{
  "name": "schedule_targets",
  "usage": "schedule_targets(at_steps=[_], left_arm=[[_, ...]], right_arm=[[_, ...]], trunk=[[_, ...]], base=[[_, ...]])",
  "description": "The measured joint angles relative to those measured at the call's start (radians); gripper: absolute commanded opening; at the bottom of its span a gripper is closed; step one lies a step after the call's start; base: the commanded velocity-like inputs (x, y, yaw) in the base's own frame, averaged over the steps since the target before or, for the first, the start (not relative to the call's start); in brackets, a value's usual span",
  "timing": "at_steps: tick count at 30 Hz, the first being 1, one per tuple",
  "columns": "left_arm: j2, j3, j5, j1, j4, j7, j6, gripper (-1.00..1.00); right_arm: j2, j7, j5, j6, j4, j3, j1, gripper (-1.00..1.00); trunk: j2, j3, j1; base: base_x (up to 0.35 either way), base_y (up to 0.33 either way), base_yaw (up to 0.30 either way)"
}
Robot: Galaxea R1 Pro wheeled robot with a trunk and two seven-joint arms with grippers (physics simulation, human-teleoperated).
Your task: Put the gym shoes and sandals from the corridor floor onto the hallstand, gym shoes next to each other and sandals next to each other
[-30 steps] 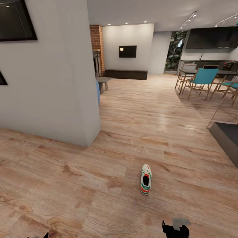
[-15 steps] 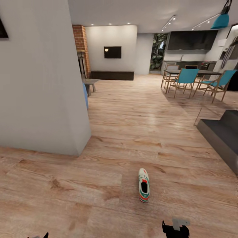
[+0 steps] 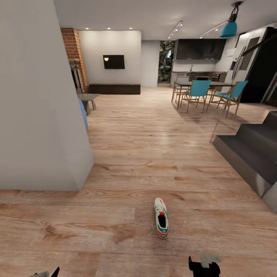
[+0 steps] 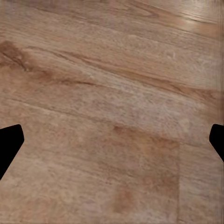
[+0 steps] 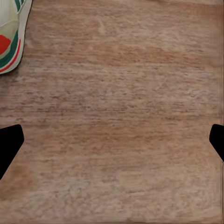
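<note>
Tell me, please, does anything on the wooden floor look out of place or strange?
Yes. One white lace-up sneaker with green stripes and a red heel lies alone, upright, on the light brown wood-plank floor, its heel toward the robot, in the open walkway beyond the right gripper. Its partner is not beside it.

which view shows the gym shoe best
The head view: the whole gym shoe lies on the wood floor, heel toward the robot. The right wrist view catches just the shoe's heel end at the picture's edge. The left wrist view looks at floor planks.
</note>
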Motion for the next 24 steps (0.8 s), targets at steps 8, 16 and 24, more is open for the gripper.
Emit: schedule_targets(at_steps=[8,16,24], left_arm=[[-0.084,-0.055,-0.101,-0.119,0.004,0.167,0.006,1.0],[-0.181,-0.107,-0.218,-0.172,0.012,0.328,0.005,1.0],[-0.18,-0.108,-0.216,-0.173,0.014,0.329,-0.011,1.0]], right_arm=[[0.004,0.002,0.001,-0.001,-0.002,0.001,0.0,1.0],[0.011,0.002,0.007,-0.007,-0.018,-0.001,-0.003,1.0],[0.046,0.004,0.002,-0.02,-0.018,-0.002,-0.002,1.0]], trunk=[[0.0,0.002,0.0],[0.0,0.002,0.0],[0.0,0.002,0.0]], base=[[0.004,0.004,-0.168],[0.0,0.0,-0.015],[0.078,0.0,0.0]])
